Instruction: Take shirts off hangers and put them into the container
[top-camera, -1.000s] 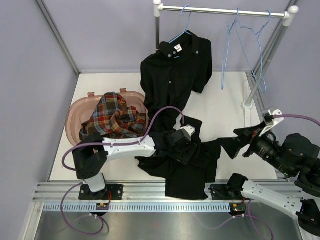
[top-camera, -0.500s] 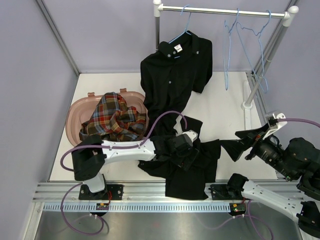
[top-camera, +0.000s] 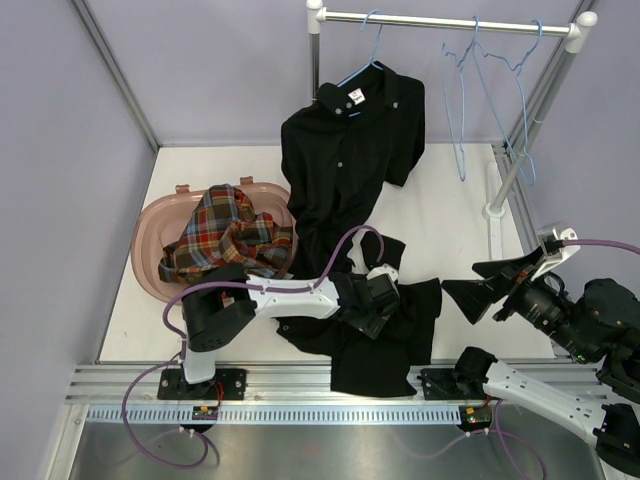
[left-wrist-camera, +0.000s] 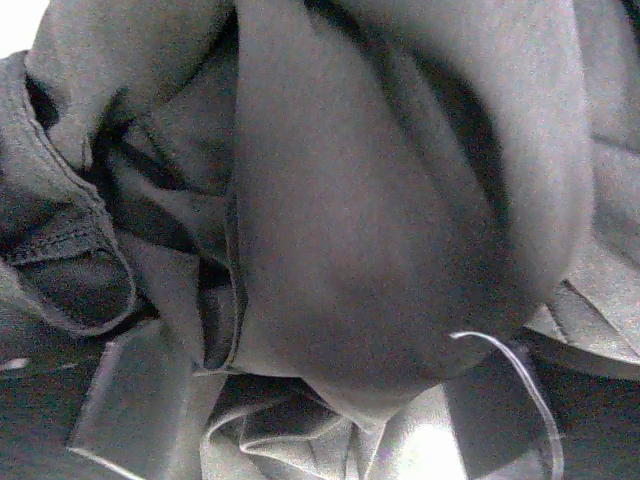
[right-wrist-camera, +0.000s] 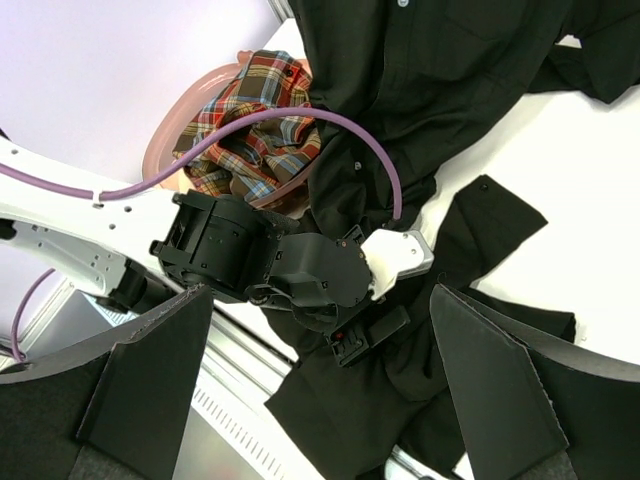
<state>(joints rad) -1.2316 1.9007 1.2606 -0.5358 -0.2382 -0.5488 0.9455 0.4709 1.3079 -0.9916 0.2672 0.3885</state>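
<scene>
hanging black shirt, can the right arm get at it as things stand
Probably yes: the right gripper hovers open above the table, and nothing stands between it and the hanging black shirt. Whether it reaches that far is unsure.

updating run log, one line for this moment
left end effector: on loose black shirt, grip unclear | right end effector: open, empty | plaid shirt: in tub | hung shirt: on hanger

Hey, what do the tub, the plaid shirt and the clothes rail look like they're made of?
Tub: looks like plastic, pinkish-brown, smooth and slightly translucent, with a moulded rim.
Plaid shirt: soft woven cloth, matte; it lies crumpled in folds.
Rail: the bar looks like metal, grey with a sheen; its white end pieces are probably plastic.
</scene>
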